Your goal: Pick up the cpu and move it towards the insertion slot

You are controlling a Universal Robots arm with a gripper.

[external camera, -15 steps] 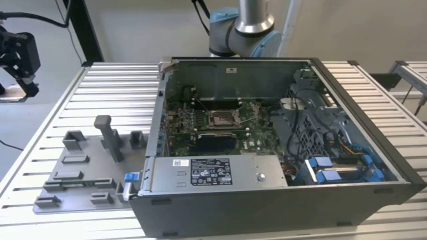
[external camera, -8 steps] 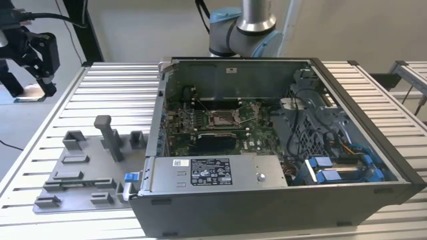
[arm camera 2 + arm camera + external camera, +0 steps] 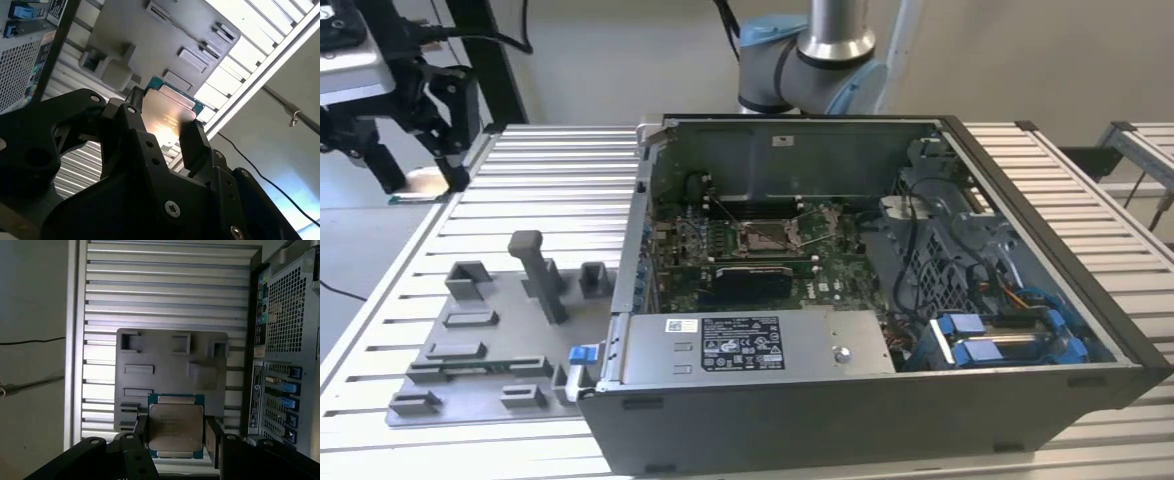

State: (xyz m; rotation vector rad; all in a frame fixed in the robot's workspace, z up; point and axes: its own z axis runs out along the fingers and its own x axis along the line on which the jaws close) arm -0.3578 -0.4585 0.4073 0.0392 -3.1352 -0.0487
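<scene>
Since the black fingers (image 3: 141, 432) squeeze the cpu (image 3: 176, 426) from two sides, the gripper (image 3: 176, 442) is closed on the chip and holds it. In both wrist views its shiny flat face looks at the camera. The chip is almost square, so it has no real long side.

Under it, well apart, the grey tray (image 3: 170, 352) lies on the ribbed metal table (image 3: 165, 285). So the cpu is up in the air and touches nothing but the fingers.

Beside the tray stands the open computer case (image 3: 854, 400). In the exterior view the gripper (image 3: 416, 160) hangs over the table's far corner, on the exterior view's left. The insertion slot (image 3: 767, 235) sits deep inside the case, a shiny frame on the green board. It lies toward the exterior view's right of the gripper, well apart and lower down. I think the pick-up is done and most of the way to the slot is left.
</scene>
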